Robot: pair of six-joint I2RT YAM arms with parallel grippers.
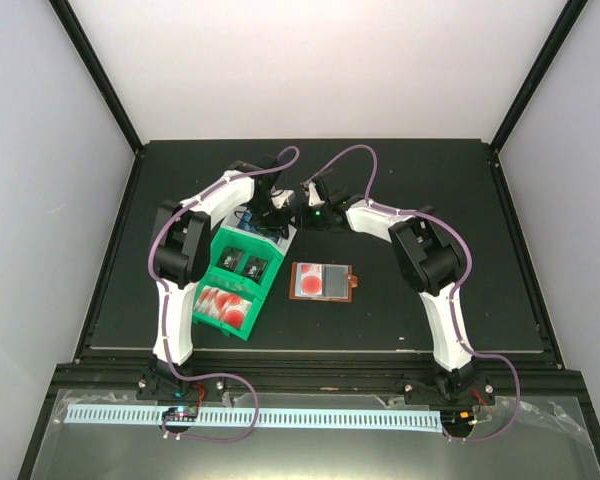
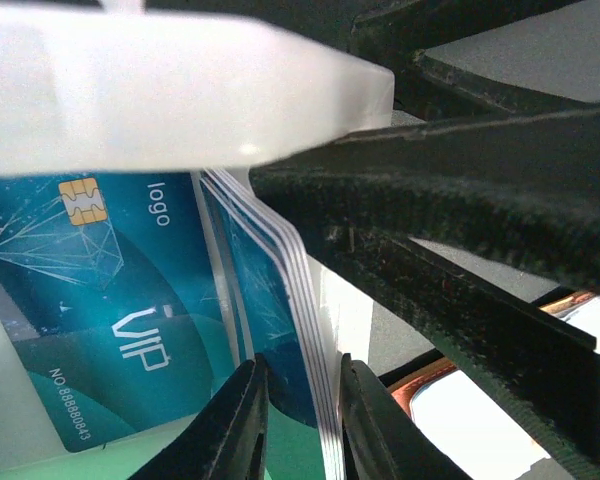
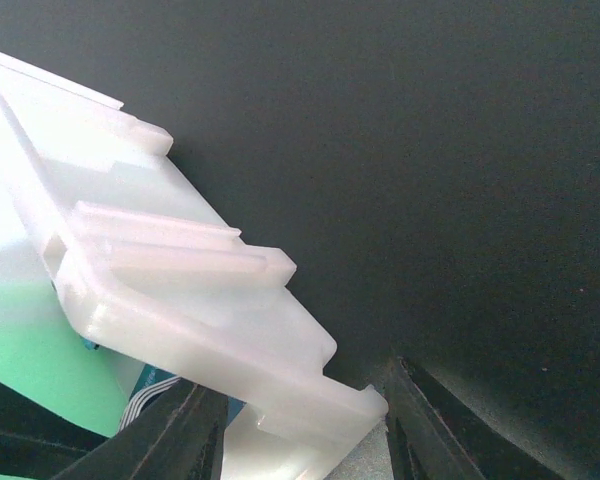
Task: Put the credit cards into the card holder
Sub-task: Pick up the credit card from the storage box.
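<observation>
A green-and-white tray (image 1: pixel 201 292) holds red-and-white cards (image 1: pixel 225 305) in its near compartment, black cards (image 1: pixel 240 263) in the middle and blue cards (image 1: pixel 248 222) at the far end. My left gripper (image 1: pixel 271 212) reaches into the far compartment; in the left wrist view it (image 2: pixel 300 425) is shut on a stack of several blue cards (image 2: pixel 280 300) standing on edge, beside another blue card (image 2: pixel 100 300). My right gripper (image 1: pixel 302 205) is part open around the tray's white far corner (image 3: pixel 180 290). The brown card holder (image 1: pixel 325 281) lies open right of the tray, a red card in its left pocket.
The tray's white wall (image 2: pixel 160 90) fills the top of the left wrist view, with the holder's leather edge (image 2: pixel 430 385) at lower right. Black table mat (image 1: pixel 430 190) lies all around. The two arms meet closely above the tray's far end.
</observation>
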